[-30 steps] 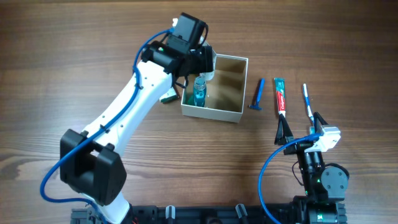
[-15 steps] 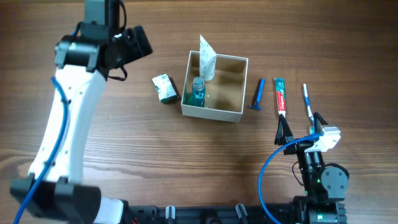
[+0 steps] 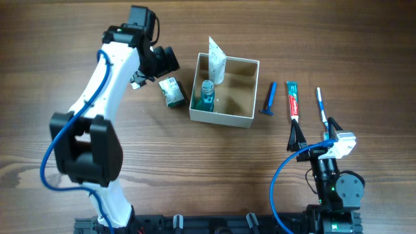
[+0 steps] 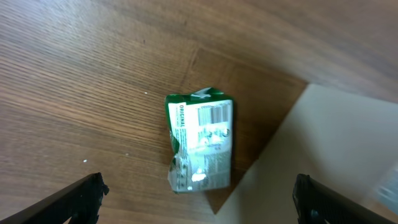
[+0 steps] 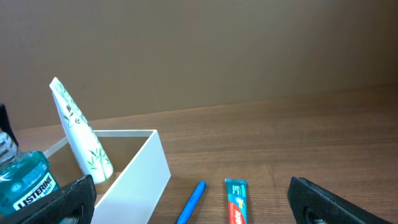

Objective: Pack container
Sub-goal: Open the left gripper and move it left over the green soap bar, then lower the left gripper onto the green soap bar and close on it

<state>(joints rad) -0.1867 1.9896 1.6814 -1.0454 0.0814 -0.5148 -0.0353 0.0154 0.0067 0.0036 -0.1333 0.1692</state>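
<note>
While your left gripper (image 4: 202,202) hangs empty with its jaws spread wide, the green soap packet (image 4: 200,148) lies on the table (image 4: 93,74) right beneath it, its narrow width already in line with the jaws. The container (image 4: 339,143) stands just beside the packet, under one fingertip's side. Narrow the opening a little before you descend, or that finger probably lands on the white wall. Come straight down, centre on the packet, and close low, since the crinkled wrapper looks slippery.
</note>
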